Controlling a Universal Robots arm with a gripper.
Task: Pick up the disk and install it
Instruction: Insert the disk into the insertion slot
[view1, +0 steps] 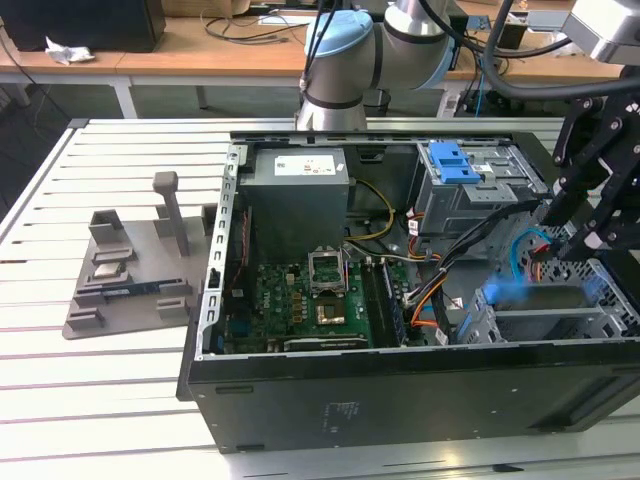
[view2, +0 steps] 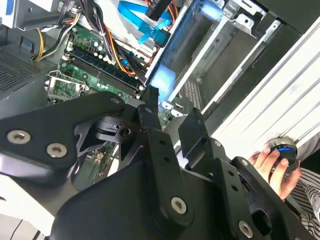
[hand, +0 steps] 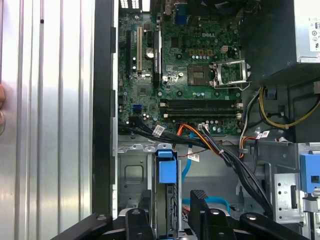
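- Toward the lower right of the exterior view, the disk (view1: 537, 298) sits in the drive bay (view1: 600, 325) at that end of the open computer case (view1: 400, 400). Its blue rail is at the end nearer the motherboard (view1: 290, 300).
- Judging by this, it is lodged in the bay's slot rather than carried. In the first wrist view it stands edge-on between the bay's metal walls, with the blue tab of the disk (hand: 166, 170) uppermost toward the cables.
- Right of centre at the exterior view's edge, the gripper (view1: 572, 228) hangs just above that bay, which suits work on the slot from above.
- In both wrist views the gripper (hand: 171, 196) has its two black fingers spread, with a plain gap between them and nothing pinched. In the second wrist view the gripper (view2: 172, 104) points at the blurred blue end of the disk (view2: 167, 75).
- I cannot tell whether the drive is pushed fully home.
- Upper right of the case in the exterior view, the blue latch (view1: 452, 160) tops a separate silver cage, untouched, and the grey power supply (view1: 300, 195) lies at upper centre.
- At the left of that view, a grey fixture plate (view1: 120, 285) rests on the slatted table (view1: 90, 400), well apart from the case.
- A person's hand (view2: 272, 162) grips a round knob beside the case, probably steering the arm.
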